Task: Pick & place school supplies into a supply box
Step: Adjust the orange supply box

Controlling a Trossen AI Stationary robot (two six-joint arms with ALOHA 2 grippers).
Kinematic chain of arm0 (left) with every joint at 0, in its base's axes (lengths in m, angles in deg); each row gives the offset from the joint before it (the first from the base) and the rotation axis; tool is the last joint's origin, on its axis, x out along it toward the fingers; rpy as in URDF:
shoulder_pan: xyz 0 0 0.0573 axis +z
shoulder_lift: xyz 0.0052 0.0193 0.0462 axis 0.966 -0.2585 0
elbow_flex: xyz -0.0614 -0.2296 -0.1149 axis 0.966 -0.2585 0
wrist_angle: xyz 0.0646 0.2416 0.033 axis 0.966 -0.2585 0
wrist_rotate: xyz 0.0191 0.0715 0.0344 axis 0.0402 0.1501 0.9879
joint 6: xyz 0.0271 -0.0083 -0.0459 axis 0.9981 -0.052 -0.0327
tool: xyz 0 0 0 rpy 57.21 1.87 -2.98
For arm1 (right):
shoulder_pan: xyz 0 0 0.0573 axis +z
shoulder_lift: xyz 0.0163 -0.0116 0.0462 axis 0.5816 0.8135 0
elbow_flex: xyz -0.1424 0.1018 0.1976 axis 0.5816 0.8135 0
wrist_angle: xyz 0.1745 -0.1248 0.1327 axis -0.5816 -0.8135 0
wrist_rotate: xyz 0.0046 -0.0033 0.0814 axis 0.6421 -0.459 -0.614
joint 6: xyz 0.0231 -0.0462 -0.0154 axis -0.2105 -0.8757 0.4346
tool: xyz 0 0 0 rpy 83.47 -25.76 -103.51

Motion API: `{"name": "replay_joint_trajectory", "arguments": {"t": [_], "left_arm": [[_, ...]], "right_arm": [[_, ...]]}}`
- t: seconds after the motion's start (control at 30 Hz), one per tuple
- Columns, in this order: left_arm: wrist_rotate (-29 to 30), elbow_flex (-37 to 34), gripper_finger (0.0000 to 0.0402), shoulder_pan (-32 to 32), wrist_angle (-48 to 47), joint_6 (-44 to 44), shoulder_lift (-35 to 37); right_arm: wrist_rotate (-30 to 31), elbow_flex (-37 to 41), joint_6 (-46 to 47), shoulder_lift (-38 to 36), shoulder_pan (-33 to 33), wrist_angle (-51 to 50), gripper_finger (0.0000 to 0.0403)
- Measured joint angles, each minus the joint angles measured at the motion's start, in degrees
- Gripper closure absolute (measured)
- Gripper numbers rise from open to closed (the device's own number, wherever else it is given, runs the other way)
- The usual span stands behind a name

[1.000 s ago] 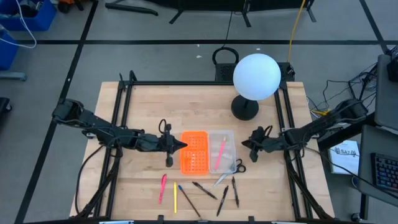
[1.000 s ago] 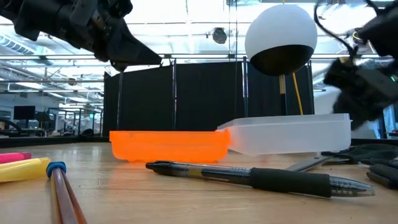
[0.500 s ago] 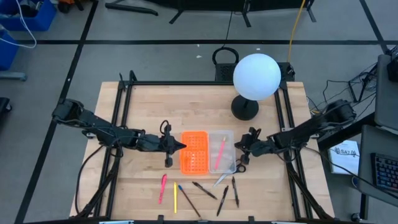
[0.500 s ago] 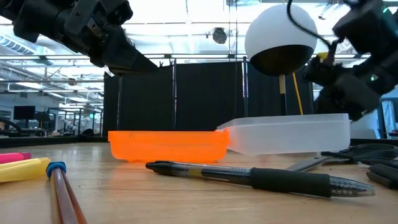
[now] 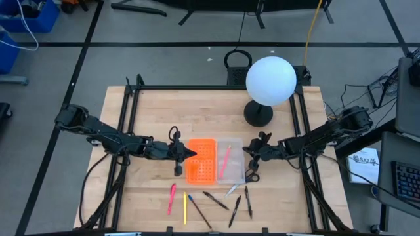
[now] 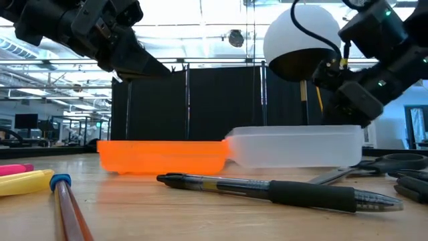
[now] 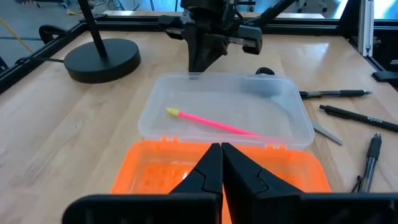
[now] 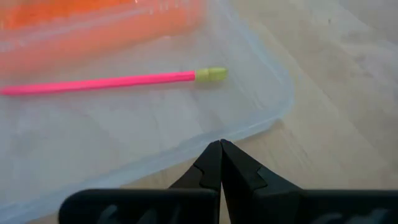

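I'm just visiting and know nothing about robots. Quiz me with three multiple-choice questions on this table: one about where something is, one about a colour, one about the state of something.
1. Where does the pink pencil lie?
A. On the bare table
B. Inside the clear tray
C. On the orange lid

2. What colour is the perforated lid joined to the clear tray?
A. Blue
B. Green
C. Orange

3. How do the jaws of the right gripper stand?
A. Shut, holding nothing
B. Wide open
C. Clamped on the scissors

Answers:
1 B: the left wrist view shows the pencil lying across the tray's floor.
2 C: the high view shows the orange grid beside the tray.
3 A: the right wrist view shows the two dark fingers meeting at a point by the tray's rim, with nothing between them.
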Motion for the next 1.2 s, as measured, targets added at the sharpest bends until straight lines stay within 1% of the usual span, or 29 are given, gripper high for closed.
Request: {"name": "replay_joint_trajectory", "arguments": {"t": [0.1, 0.27, 0.5, 0.7, 0.83, 0.97, 1.03, 1.07, 1.13, 1.2], "left_arm": [[0.00, 0.00, 0.0383, 0.00, -0.07, -0.68, 0.00], [-0.02, 0.00, 0.0397, 0.00, -0.28, -0.76, 0.00], [-0.02, 0.00, 0.0380, 0.00, -0.27, -0.76, 0.00], [0.00, 0.00, 0.0397, 0.00, 0.41, -0.64, 0.00], [0.00, 0.00, 0.0378, 0.00, 2.44, -0.59, 0.00], [0.14, 0.45, 0.0360, 0.00, 7.12, 1.47, 0.00], [1.74, 1.16, 0.0357, 0.00, 11.11, 3.50, 0.00], [3.78, 1.71, 0.0356, -0.03, 13.51, 4.29, 0.00], [10.19, 3.32, 0.0356, -0.01, 15.87, 3.05, 0.10], [16.68, 4.92, 0.0356, 0.10, 14.60, 2.63, 1.04]], "right_arm": [[-0.02, -0.72, -0.44, 0.00, 0.00, 0.00, 0.0403], [-0.05, -1.71, -1.54, 0.00, 0.02, 0.02, 0.0403], [-0.08, -2.45, -1.77, 0.00, 0.02, 0.02, 0.0403], [-0.08, -2.45, -1.75, 0.00, 0.02, -0.55, 0.0403], [-0.08, -2.45, -0.45, 0.00, 0.02, -4.10, 0.0403], [-0.10, -2.45, 2.38, -0.02, 0.02, -9.53, 0.0403], [-0.91, -2.43, 3.11, -0.02, 0.02, -9.57, 0.0403], [-2.10, -2.43, 3.18, -0.02, 0.02, -8.82, 0.0403], [-4.72, -2.43, 2.45, 0.47, 0.02, -5.23, 0.0403], [-7.38, -2.45, 0.65, 1.00, 0.04, -1.66, 0.0403]]}}
